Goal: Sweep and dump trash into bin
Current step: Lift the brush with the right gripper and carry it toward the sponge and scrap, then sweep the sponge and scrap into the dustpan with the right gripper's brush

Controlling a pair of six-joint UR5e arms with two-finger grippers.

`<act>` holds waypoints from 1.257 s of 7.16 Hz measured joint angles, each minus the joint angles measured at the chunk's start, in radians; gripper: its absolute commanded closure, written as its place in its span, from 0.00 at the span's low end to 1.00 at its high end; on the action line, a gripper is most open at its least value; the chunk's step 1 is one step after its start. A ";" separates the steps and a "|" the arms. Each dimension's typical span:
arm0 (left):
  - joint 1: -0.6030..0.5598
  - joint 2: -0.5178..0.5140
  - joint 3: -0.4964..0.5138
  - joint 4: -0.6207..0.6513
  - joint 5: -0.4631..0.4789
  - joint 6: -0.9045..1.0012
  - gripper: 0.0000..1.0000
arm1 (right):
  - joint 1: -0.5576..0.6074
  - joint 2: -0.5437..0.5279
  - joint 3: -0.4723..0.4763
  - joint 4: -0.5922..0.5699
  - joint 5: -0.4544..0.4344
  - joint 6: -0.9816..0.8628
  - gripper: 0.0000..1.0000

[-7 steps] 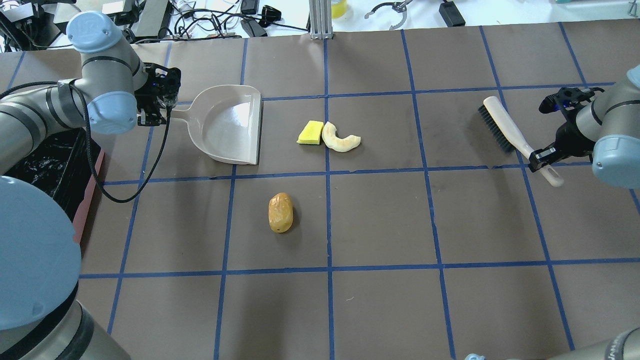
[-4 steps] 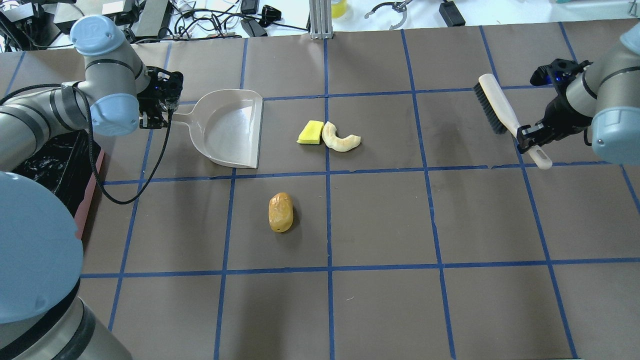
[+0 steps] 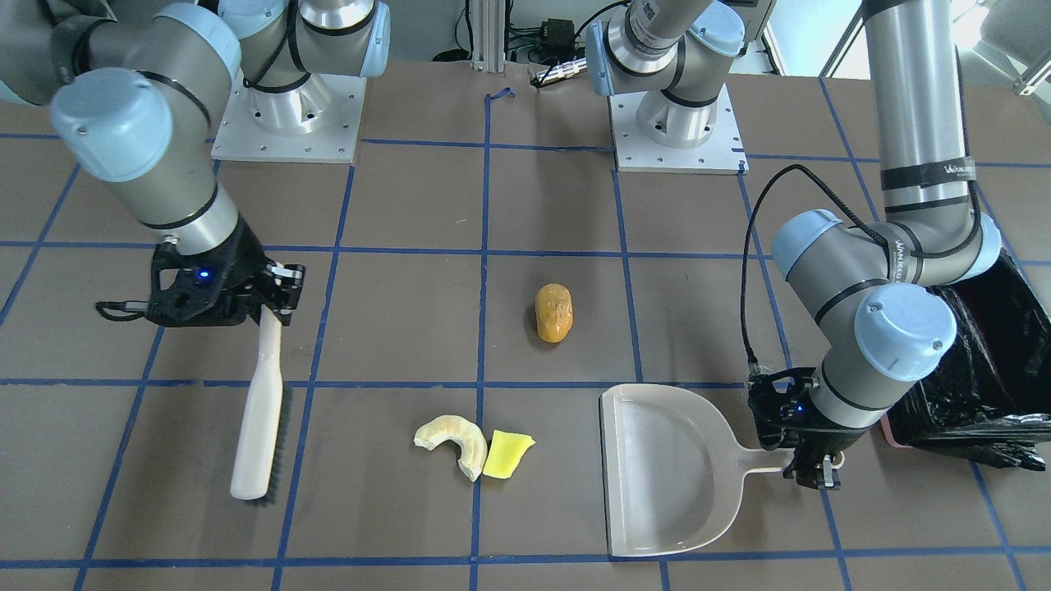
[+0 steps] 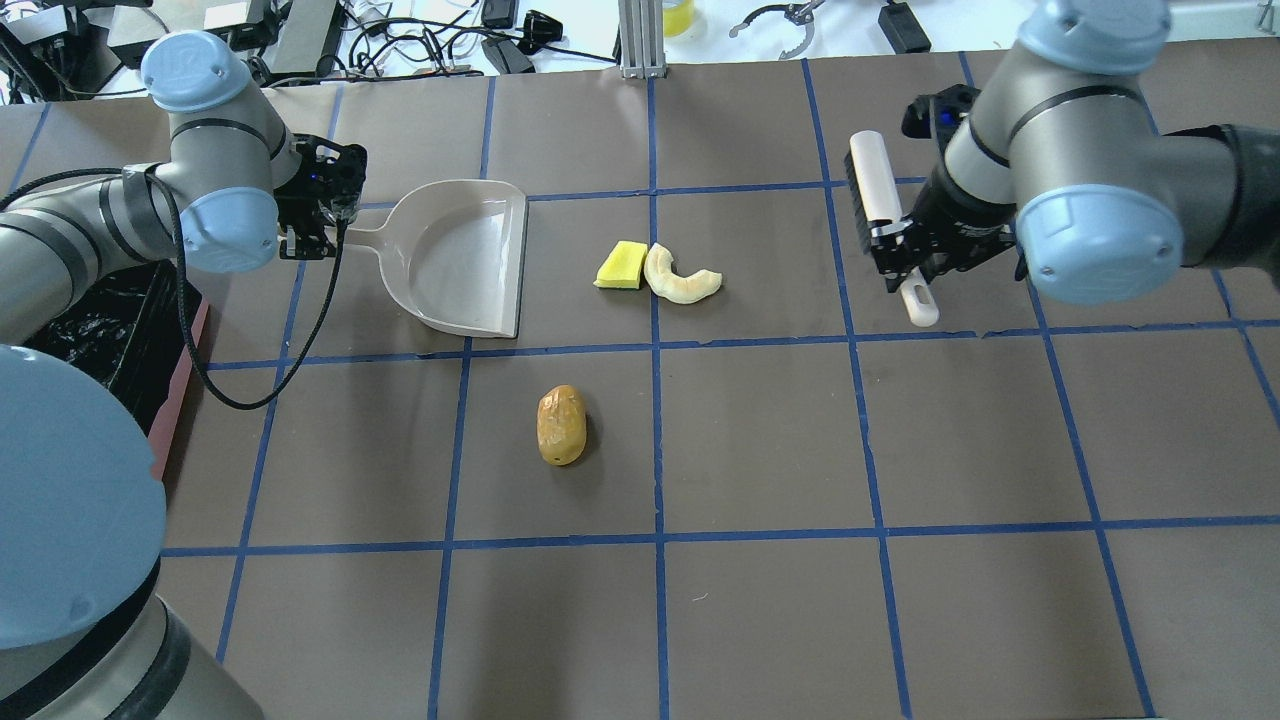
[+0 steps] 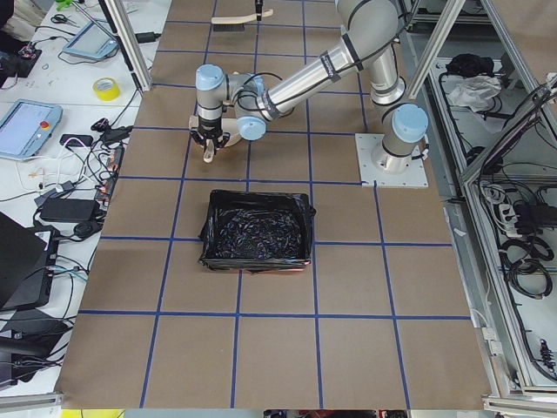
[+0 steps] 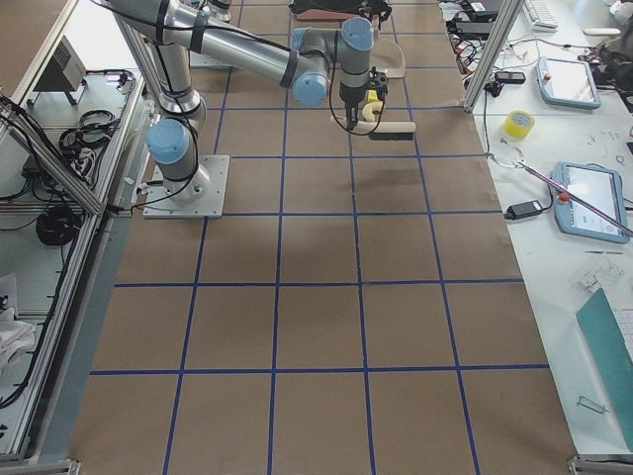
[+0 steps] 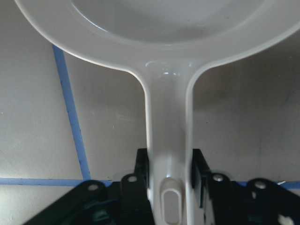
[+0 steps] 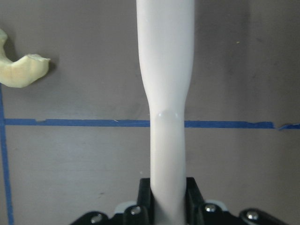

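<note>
The orange-brown lump [image 4: 562, 426] lies near the table's middle. The cream crescent [image 4: 680, 277] and the yellow wedge [image 4: 621, 265] touch each other just right of the translucent grey dustpan [image 4: 460, 257]. My left gripper [image 4: 318, 238] is shut on the dustpan's handle [image 7: 166, 140], with the pan flat on the table and its mouth facing away from the trash. My right gripper [image 4: 905, 262] is shut on the handle of a cream brush [image 4: 872, 195], right of the crescent, which also shows in the right wrist view [image 8: 21, 70]. The pink-sided bin [image 4: 178, 385] with its black bag stands at the left edge.
Blue tape lines grid the brown table. The left arm's black cable [image 4: 250, 390] loops over the table between dustpan and bin. Cables and devices lie beyond the far edge [image 4: 450, 40]. The arm bases [image 3: 673, 131] stand at the robot's side.
My right arm has swung left and toward the far side, carrying the brush from the right edge to about one grid cell right of the crescent. The dustpan has shifted only slightly.
</note>
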 measured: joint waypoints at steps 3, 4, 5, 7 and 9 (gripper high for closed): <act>-0.001 -0.001 0.000 -0.002 0.001 -0.002 1.00 | 0.135 0.099 0.003 -0.110 -0.005 0.199 1.00; -0.001 0.007 0.000 -0.008 0.004 0.001 1.00 | 0.148 0.112 0.004 -0.124 -0.001 0.228 1.00; -0.001 0.013 0.000 -0.016 0.006 0.002 1.00 | 0.153 0.116 0.004 -0.129 0.005 0.247 1.00; -0.004 0.013 -0.001 -0.024 0.014 -0.002 1.00 | 0.160 0.125 0.006 -0.131 0.010 0.270 1.00; -0.010 0.015 -0.001 -0.022 0.041 -0.018 1.00 | 0.190 0.142 0.007 -0.140 0.011 0.287 1.00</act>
